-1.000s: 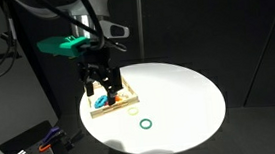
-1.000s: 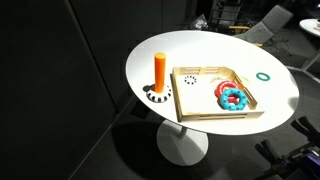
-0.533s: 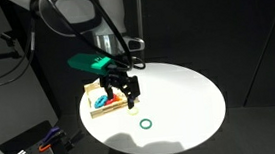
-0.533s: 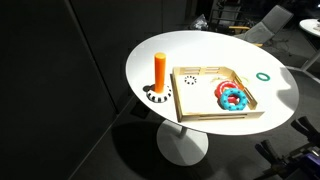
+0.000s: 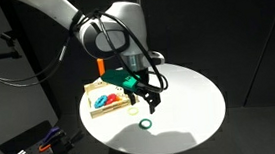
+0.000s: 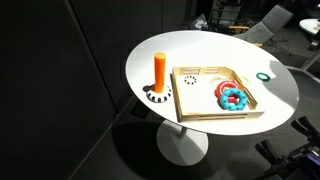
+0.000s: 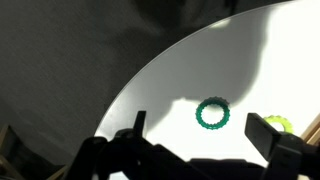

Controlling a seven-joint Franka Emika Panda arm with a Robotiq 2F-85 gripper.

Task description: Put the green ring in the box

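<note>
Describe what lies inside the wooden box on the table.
A cluster of blue and red rings sits at one end of the box; anything beneath that cluster is covered. The green ring lies outside.

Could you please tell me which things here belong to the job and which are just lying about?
Belong to the job: green ring, on the table; wooden box; open claw, near the ring.
Just lying about: orange peg beside the box; blue and red rings inside the box.
</note>
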